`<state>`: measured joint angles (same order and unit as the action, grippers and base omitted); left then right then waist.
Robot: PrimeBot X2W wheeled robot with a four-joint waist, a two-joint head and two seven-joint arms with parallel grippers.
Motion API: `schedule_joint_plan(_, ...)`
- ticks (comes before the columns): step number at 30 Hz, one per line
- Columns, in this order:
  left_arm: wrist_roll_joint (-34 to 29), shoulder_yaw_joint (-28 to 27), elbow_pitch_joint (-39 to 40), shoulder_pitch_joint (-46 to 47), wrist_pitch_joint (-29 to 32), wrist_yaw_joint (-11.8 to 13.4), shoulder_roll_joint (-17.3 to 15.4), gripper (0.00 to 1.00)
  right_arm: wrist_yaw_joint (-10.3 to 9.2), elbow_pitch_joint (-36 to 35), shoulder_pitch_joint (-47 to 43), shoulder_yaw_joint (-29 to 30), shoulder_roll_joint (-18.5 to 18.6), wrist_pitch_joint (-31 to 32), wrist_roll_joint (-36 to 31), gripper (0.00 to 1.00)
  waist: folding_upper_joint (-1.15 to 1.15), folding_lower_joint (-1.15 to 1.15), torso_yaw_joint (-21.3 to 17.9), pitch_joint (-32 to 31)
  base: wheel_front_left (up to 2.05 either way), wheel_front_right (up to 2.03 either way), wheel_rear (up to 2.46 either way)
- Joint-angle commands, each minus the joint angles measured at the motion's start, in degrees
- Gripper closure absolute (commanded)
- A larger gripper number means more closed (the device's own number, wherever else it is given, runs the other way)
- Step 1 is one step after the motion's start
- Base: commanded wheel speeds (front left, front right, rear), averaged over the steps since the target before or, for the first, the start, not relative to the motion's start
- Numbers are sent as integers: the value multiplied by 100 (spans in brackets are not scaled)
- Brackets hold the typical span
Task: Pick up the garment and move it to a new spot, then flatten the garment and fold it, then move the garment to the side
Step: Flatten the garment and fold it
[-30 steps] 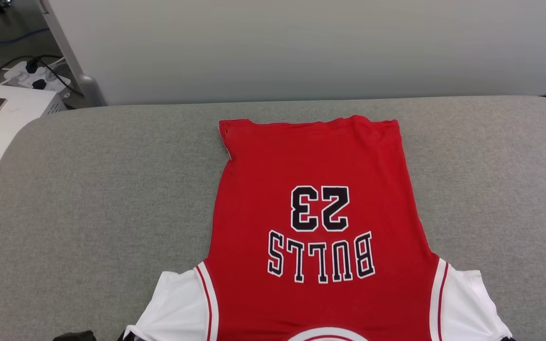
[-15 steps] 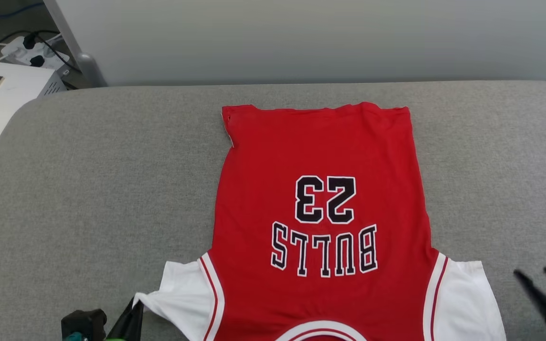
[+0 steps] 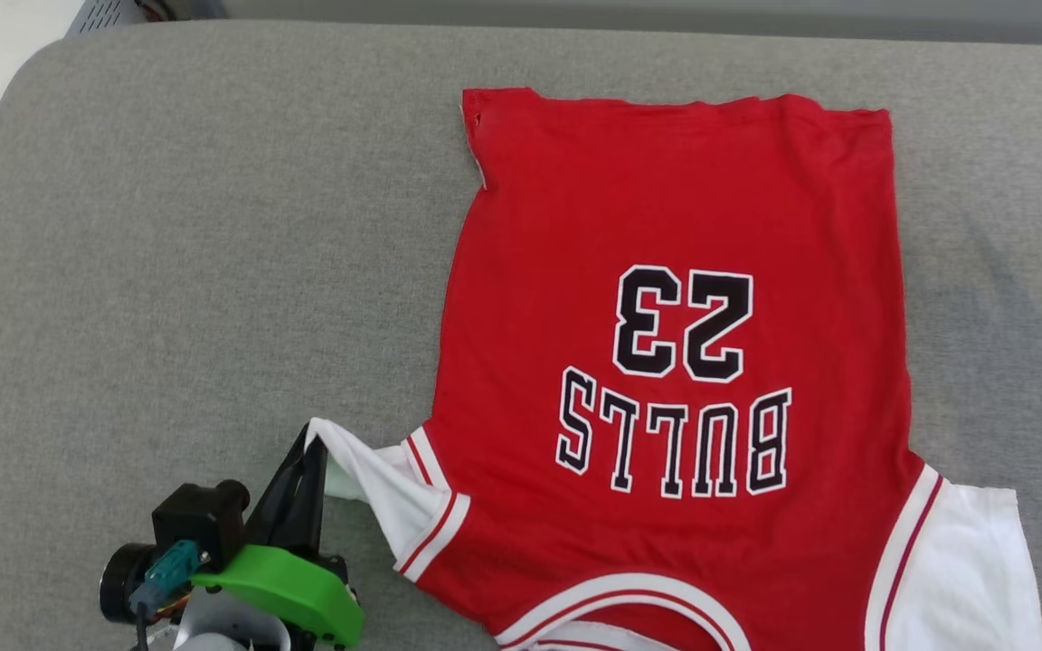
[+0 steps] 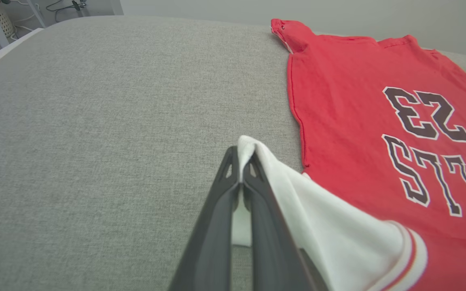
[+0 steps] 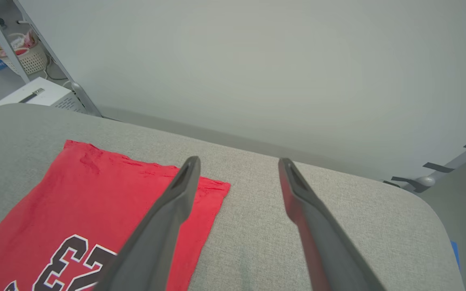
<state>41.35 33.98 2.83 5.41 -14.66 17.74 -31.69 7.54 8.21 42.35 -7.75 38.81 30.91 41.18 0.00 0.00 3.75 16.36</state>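
Observation:
The red garment [image 3: 675, 226] lies flat on the grey padded table [image 3: 168, 271], print side up, its hem at the far end and its collar at the near edge. Its "BULLS 23" print [image 3: 679, 380] reads upside down to me. My left gripper [image 3: 308, 443] is shut on the tip of the white left sleeve [image 3: 376, 493], holding it lifted off the table; in the left wrist view the sleeve [image 4: 318, 226] drapes over the shut fingers [image 4: 253, 178]. My right gripper [image 5: 239, 163] is open above the table, past the garment's far right corner [image 5: 212, 188]. The white right sleeve [image 3: 964, 561] lies flat.
A white cabinet [image 5: 39, 95] stands off the table's far left corner, with a basket [image 5: 24, 52] on the floor behind it. A pale wall [image 5: 257, 60] runs behind the table. Bare grey cloth stretches left of the garment.
The head camera has tilted down and shifted. My left gripper has risen into view and pulled the white left sleeve up off the table. The right gripper has left the head view.

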Motion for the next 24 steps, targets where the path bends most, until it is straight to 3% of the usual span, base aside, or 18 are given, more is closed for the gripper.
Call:
schedule_joint_plan(1,-80,27,46,170,-26,-14,65,100,-5,273,353,-130,-47,514,-25,0,0,0,459,552,0,0,0)
schedule_joint_plan(5,-236,125,104,424,-28,-88,184,100,-5,972,1178,-352,-37,1857,-86,0,0,0,736,898,0,0,0)
schedule_joint_plan(9,-383,163,197,656,-29,-87,346,100,-5,1490,1688,-417,-35,2583,-270,0,0,0,993,1227,0,0,0)
schedule_joint_plan(17,-579,207,345,919,-32,-137,637,100,-5,2242,2126,-349,-272,2751,-713,0,0,0,1270,1754,0,0,0)
schedule_joint_plan(24,-585,107,215,993,-33,-302,850,100,-5,2606,1608,-601,-322,2762,-726,0,0,0,1292,1845,0,0,0)
